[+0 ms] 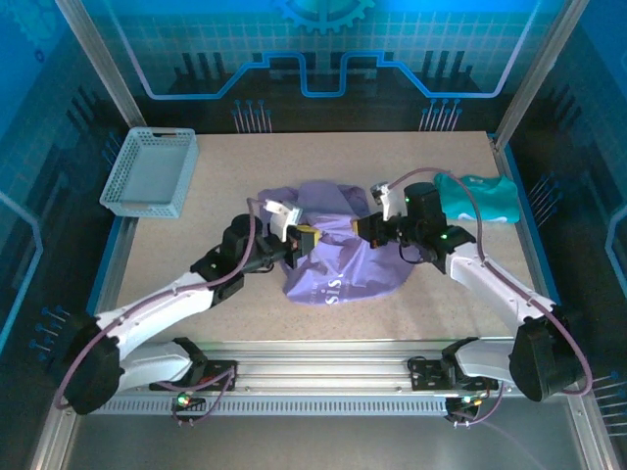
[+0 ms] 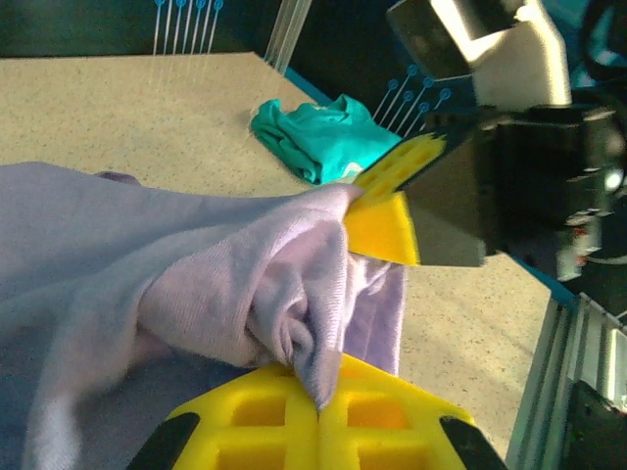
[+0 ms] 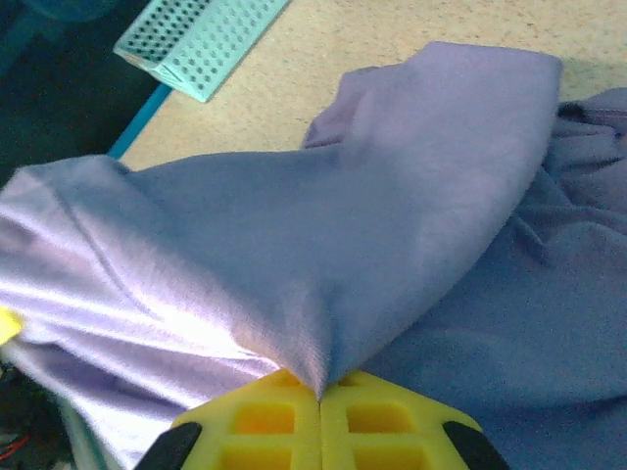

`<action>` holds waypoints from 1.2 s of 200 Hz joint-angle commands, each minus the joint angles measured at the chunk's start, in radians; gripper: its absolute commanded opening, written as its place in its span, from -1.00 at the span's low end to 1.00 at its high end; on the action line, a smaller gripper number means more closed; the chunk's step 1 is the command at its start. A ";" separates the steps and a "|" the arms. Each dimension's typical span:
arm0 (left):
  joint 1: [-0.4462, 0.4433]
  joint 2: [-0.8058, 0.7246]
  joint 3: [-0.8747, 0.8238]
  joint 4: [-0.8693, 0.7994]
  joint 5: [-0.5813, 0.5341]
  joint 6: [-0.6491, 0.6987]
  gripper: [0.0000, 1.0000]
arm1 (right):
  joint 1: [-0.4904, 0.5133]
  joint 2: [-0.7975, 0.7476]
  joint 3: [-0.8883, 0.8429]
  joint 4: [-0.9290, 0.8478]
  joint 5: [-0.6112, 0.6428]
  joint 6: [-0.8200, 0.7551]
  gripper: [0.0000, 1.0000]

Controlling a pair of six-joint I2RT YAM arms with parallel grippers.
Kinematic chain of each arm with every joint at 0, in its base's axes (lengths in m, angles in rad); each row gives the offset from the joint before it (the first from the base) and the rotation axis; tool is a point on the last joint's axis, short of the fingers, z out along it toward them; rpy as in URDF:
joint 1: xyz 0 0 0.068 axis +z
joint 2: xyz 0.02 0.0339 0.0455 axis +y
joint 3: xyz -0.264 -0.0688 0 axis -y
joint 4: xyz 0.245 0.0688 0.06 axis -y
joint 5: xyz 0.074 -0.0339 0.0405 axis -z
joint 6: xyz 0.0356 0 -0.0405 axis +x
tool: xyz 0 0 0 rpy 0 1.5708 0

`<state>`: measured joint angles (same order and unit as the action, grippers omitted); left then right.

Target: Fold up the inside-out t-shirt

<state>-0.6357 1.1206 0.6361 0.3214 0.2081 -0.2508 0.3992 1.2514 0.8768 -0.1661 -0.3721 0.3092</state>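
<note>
Top external view: the inside-out t-shirt (image 1: 338, 257) lies as a rumpled lavender mound at the middle of the table (image 1: 245, 323), somewhat nearer the near edge than the far one, with pale lettering on its near side; the left gripper (image 1: 299, 240) meets its left flank and the right gripper (image 1: 364, 227) its upper right part, the two close together over the cloth; a grey mesh basket (image 1: 149, 171) stands at the far left corner and a teal garment (image 1: 480, 196) lies by the far right corner, both apart from the shirt. Left wrist view: the left gripper's (image 2: 318, 411) yellow jaws are pressed together on a bunched ridge of the inside-out t-shirt (image 2: 196, 284), and just beyond, the right gripper (image 2: 392, 201) nips the same ridge, with the teal garment (image 2: 323, 137) on bare table behind. Right wrist view: the right gripper (image 3: 320, 397) pinches a peak of the inside-out t-shirt (image 3: 372, 225), the fabric tenting up from the closed jaws, the grey mesh basket (image 3: 196, 39) at the far edge. Progress, as judged: early; both grips are taken, yet no flat panel or crease shows, so spreading the shirt out and every fold appear to remain
</note>
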 commanded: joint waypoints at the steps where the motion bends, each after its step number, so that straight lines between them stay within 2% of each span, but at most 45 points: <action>1: 0.005 -0.077 -0.054 0.072 0.053 0.025 -1.00 | 0.010 0.044 0.094 -0.157 0.216 0.037 -0.70; 18: 0.005 -0.099 -0.061 0.071 0.071 0.016 -1.00 | 0.041 0.058 0.127 -0.217 0.249 -0.017 -0.42; 38: 0.005 -0.107 -0.043 0.032 0.071 0.018 -1.00 | 0.091 0.008 0.106 -0.212 0.250 -0.158 -0.14; 63: 0.005 -0.109 -0.030 0.000 0.069 0.029 -1.00 | 0.130 -0.070 0.073 -0.208 0.176 -0.304 0.14; 67: 0.005 -0.108 -0.029 -0.002 0.067 0.029 -1.00 | 0.136 -0.080 0.068 -0.205 0.162 -0.322 0.27; 74: 0.005 -0.108 -0.027 -0.004 0.065 0.028 -1.00 | 0.147 -0.098 0.060 -0.197 0.140 -0.346 0.37; 97: 0.006 -0.102 -0.018 -0.017 0.063 0.028 -1.00 | 0.183 -0.124 0.048 -0.163 0.078 -0.399 0.43; 123: 0.005 -0.102 -0.014 -0.022 0.067 0.023 -1.00 | 0.228 -0.065 0.080 -0.149 0.086 -0.420 0.46; 143: 0.005 -0.102 -0.013 -0.026 0.070 0.021 -1.00 | 0.242 -0.004 0.093 -0.095 0.107 -0.398 0.38; 155: 0.005 -0.104 -0.013 -0.032 0.069 0.024 -1.00 | 0.245 0.028 0.099 -0.058 0.095 -0.382 0.25; 186: 0.005 -0.115 -0.028 -0.043 0.045 0.035 -1.00 | 0.233 0.059 0.122 -0.023 0.082 -0.327 -0.61; 207: 0.005 -0.118 -0.046 -0.067 -0.069 0.047 -1.00 | 0.182 0.023 0.111 -0.001 -0.086 -0.237 -0.99; 224: 0.005 -0.117 -0.056 -0.097 -0.220 0.048 -1.00 | 0.148 -0.006 0.083 0.063 -0.244 -0.125 -1.00; 240: 0.005 -0.110 -0.048 -0.138 -0.320 0.050 -0.94 | 0.143 -0.023 0.056 0.145 -0.312 -0.023 -1.00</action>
<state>-0.6357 1.0214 0.5869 0.2440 0.0891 -0.2306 0.5594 1.2770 0.9546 -0.1688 -0.4744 0.1040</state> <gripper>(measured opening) 0.052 0.049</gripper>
